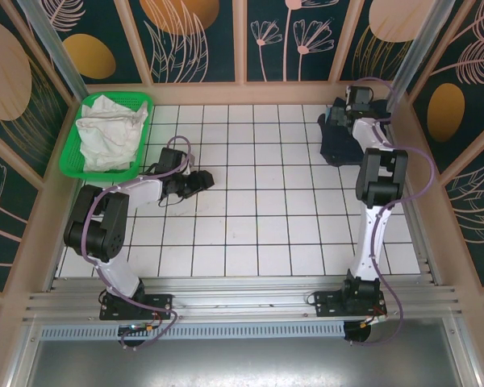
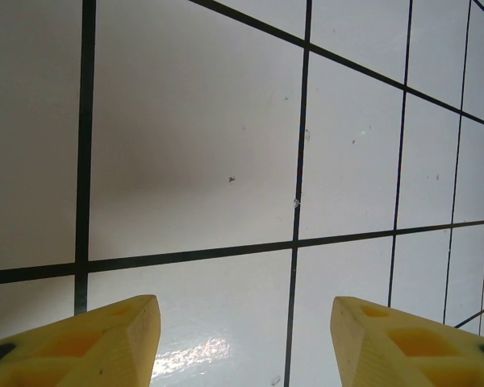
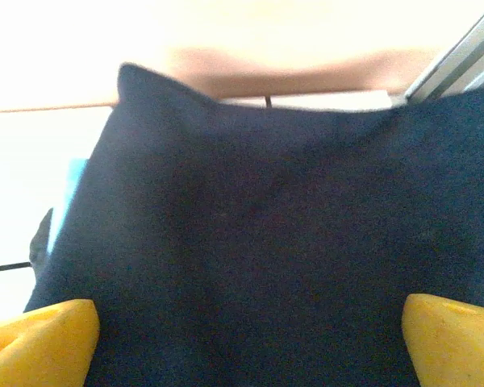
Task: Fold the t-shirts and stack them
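Far left (rear corner of the worktop [image 1: 250,242]): a green basket [image 1: 71,164] holds a white shirt [image 1: 106,133], crumpled, not folded.

Just right of the basket, the left arm [image 1: 105,218] reaches across the white tiles. The left fingers [image 1: 197,181] are low over the bare worktop. In the left wrist view the two yellow fingers [image 2: 97,343] stand wide apart with nothing between them but tile and black grout lines.

Centre: bare tiles.

Right rear corner: the navy shirt [image 1: 339,141] lies as a dark bundle on the worktop, close to the back wall and well apart from the basket. The right arm [image 1: 379,173] stretches up from its base to this bundle. In the right wrist view the right fingers [image 3: 40,339] are spread wide, one at each lower corner, with the navy shirt [image 3: 258,242] spanning the space between them; they are not closed on it. A narrow strip of light blue cloth [image 3: 74,184] shows at the navy shirt's left edge (too little is visible to say what it is).
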Tool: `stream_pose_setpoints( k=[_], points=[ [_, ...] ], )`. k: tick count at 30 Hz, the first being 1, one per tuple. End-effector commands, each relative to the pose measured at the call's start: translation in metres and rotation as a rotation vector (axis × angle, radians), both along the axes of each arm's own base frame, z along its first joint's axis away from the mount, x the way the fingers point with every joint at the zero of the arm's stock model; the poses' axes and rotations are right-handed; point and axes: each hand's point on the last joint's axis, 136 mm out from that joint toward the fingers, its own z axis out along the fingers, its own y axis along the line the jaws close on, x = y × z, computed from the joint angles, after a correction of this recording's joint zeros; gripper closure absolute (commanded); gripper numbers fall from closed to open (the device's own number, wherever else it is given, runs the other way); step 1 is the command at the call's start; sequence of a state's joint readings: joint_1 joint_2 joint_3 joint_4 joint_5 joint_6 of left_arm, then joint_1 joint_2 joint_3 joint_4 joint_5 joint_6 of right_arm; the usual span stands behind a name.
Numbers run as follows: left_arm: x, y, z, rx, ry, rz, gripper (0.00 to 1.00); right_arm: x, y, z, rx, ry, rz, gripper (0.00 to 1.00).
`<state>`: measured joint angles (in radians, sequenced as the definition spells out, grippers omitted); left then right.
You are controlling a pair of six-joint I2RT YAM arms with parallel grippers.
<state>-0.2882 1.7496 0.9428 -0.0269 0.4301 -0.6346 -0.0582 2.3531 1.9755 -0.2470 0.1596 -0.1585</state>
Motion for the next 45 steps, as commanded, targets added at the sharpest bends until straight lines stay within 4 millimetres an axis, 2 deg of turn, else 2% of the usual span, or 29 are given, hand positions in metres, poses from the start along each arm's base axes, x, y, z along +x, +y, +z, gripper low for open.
stream_pose_setpoints(
  k=[1,2,3,6,9,13,15,17,20,23,26,29,32,33,34,36,38,40,43,45],
  points=[
    [0.010,0.000,0.019,0.012,-0.069,-0.004,0.39,-0.010,0.003,0.030,0.001,-0.008,0.005,0.04],
    [0.011,0.001,0.029,0.014,-0.091,0.001,0.38,-0.012,0.005,0.044,0.004,-0.034,0.008,0.03],
    [0.019,0.001,0.041,0.022,-0.123,0.016,0.36,-0.016,0.007,0.062,0.008,-0.066,0.013,0.03],
    [0.027,0.010,0.056,0.062,-0.177,0.055,0.29,-0.033,0.013,0.104,0.006,-0.138,0.025,0.02],
    [0.033,0.022,0.078,0.101,-0.256,0.106,0.21,-0.061,0.021,0.125,-0.005,-0.183,0.051,0.01],
    [0.038,0.054,0.114,0.214,-0.390,0.226,0.03,-0.108,0.030,0.119,-0.005,-0.206,0.069,0.01],
    [0.033,0.076,0.122,0.295,-0.446,0.307,0.01,-0.135,0.036,0.113,0.017,-0.228,0.063,0.01],
    [0.026,0.108,0.136,0.395,-0.506,0.429,0.01,-0.164,0.048,0.110,0.056,-0.282,0.081,0.01],
    [0.003,0.155,0.152,0.537,-0.616,0.613,0.02,-0.213,0.069,0.115,0.119,-0.444,0.149,0.01],
    [-0.022,0.181,0.154,0.619,-0.721,0.696,0.02,-0.253,0.082,0.105,0.110,-0.576,0.244,0.01],
    [-0.036,0.186,0.139,0.761,-0.816,0.601,0.02,-0.279,0.060,0.091,0.127,-0.686,0.115,0.01],
    [-0.045,0.198,0.120,0.852,-0.830,0.617,0.02,-0.282,0.039,0.064,0.169,-0.668,0.020,0.01],
    [-0.045,0.192,0.106,0.813,-0.898,0.562,0.01,-0.262,0.028,0.026,0.238,-0.546,-0.031,0.01],
    [-0.047,0.190,0.097,0.773,-0.910,0.553,0.02,-0.252,0.027,0.020,0.254,-0.512,-0.038,0.01],
    [-0.045,0.190,0.099,0.736,-0.950,0.563,0.02,-0.246,0.031,0.015,0.262,-0.484,-0.017,0.01],
    [-0.034,0.185,0.098,0.734,-0.937,0.528,0.01,-0.240,0.037,0.020,0.231,-0.519,0.025,0.01],
    [-0.026,0.180,0.100,0.734,-0.962,0.509,0.01,-0.234,0.036,0.012,0.211,-0.501,0.004,0.01],
    [-0.011,0.176,0.093,0.756,-0.917,0.465,0.01,-0.234,0.044,0.012,0.163,-0.497,0.013,0.01],
    [-0.001,0.176,0.086,0.767,-0.877,0.439,0.01,-0.246,0.046,0.019,0.153,-0.556,0.015,0.01],
    [-0.006,0.179,0.090,0.749,-0.904,0.440,0.01,-0.267,0.040,0.021,0.180,-0.630,-0.002,0.01]
  ],
)
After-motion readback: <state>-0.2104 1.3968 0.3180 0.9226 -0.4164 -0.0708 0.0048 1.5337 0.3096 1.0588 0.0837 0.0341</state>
